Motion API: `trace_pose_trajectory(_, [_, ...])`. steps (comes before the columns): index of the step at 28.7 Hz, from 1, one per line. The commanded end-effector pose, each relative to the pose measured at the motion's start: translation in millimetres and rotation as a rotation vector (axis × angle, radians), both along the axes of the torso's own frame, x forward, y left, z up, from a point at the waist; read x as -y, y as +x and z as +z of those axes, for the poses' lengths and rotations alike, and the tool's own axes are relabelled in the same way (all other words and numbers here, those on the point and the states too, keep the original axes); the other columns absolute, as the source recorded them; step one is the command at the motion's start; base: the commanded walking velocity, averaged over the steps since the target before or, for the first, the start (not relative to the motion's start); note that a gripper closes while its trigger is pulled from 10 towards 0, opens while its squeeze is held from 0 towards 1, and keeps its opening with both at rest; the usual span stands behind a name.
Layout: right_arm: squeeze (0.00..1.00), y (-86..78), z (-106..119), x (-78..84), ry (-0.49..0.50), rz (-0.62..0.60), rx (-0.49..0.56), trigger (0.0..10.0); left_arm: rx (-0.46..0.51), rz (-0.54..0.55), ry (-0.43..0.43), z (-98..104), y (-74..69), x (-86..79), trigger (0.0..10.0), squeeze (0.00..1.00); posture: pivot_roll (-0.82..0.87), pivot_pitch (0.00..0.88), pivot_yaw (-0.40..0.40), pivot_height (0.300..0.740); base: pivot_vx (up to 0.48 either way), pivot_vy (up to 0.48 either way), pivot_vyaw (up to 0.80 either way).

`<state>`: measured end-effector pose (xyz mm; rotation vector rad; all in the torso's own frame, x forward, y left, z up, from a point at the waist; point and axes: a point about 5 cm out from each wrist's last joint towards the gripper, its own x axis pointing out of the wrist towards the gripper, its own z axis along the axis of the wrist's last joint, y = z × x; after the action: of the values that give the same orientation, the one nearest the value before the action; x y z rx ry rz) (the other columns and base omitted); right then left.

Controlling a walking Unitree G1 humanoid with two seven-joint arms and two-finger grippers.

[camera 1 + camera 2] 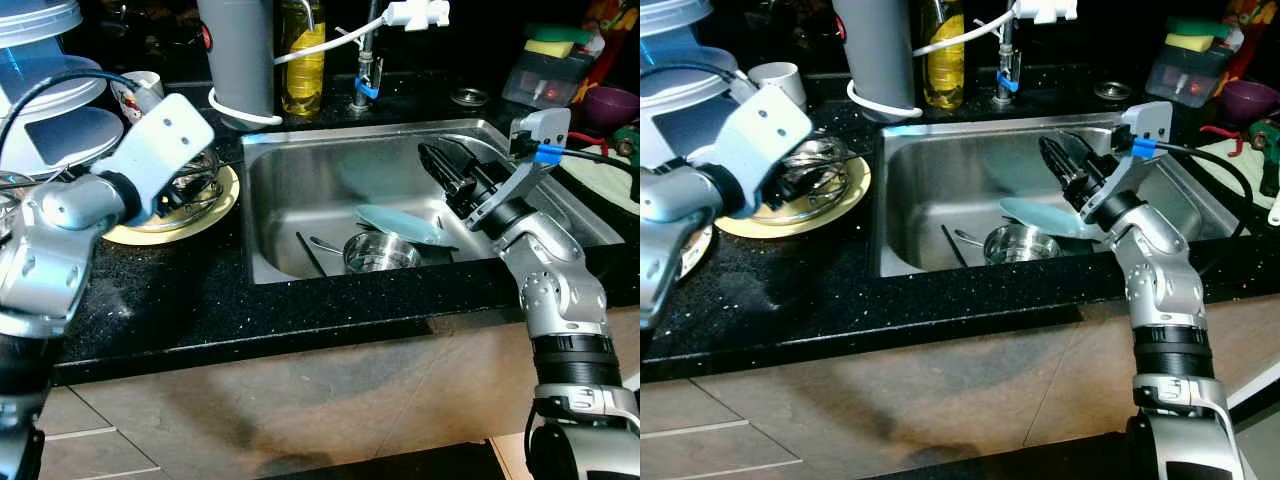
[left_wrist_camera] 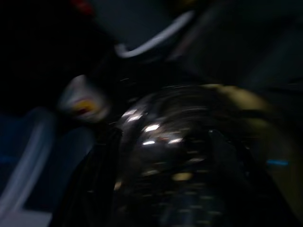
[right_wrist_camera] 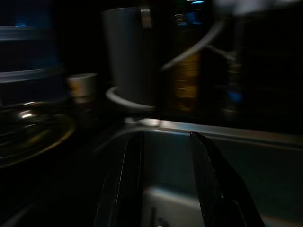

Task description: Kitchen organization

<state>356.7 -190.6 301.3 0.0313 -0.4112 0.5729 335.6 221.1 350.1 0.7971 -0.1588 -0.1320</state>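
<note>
A steel bowl [image 1: 196,178] rests on a yellow plate [image 1: 215,215] on the black counter, left of the sink. My left gripper [image 2: 163,135] is open at the bowl, one black finger on each side. My right gripper [image 3: 165,138] hovers over the right half of the steel sink [image 1: 300,170], open, with nothing between its fingers [image 1: 445,170]. In the sink lie a teal plate [image 1: 400,225], a small steel bowl [image 1: 378,252] and a spoon [image 1: 325,243].
Behind the sink stand a grey cylinder [image 1: 240,55], a yellow bottle [image 1: 303,60] and the tap [image 1: 367,70]. A white mug [image 1: 135,90] and stacked blue-white containers [image 1: 50,100] are at the back left. A sponge box [image 1: 550,65] and a purple bowl [image 1: 612,103] sit at the right.
</note>
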Motion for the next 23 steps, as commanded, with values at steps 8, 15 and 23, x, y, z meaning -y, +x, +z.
trace_pose_trajectory(8, [0.0, -12.2, -18, -37.8, -0.244, 0.065, 0.029, 10.0, -0.001, 0.088, -0.03, 2, 9.2, -19.2, 10.0, 0.0, -0.04, 0.174, -0.017, 0.74, 0.0, 0.0, 0.0])
trace_pose_trajectory(15, [0.0, -15.5, -33, -57.1, -0.288, 0.012, 0.036, 10.0, -0.01, 0.025, -0.083, -1, 21.6, -15.6, 10.0, 0.0, -0.03, 0.175, -0.022, 0.74, 0.0, 0.0, 0.0])
trace_pose_trajectory(23, [0.0, -17.0, -35, -60.7, -0.272, 0.017, 0.023, 10.0, -0.097, 0.021, -0.221, 0, 32.5, -19.3, 10.0, 1.0, -0.03, 0.18, -0.023, 0.74, 0.0, 0.0, 0.0])
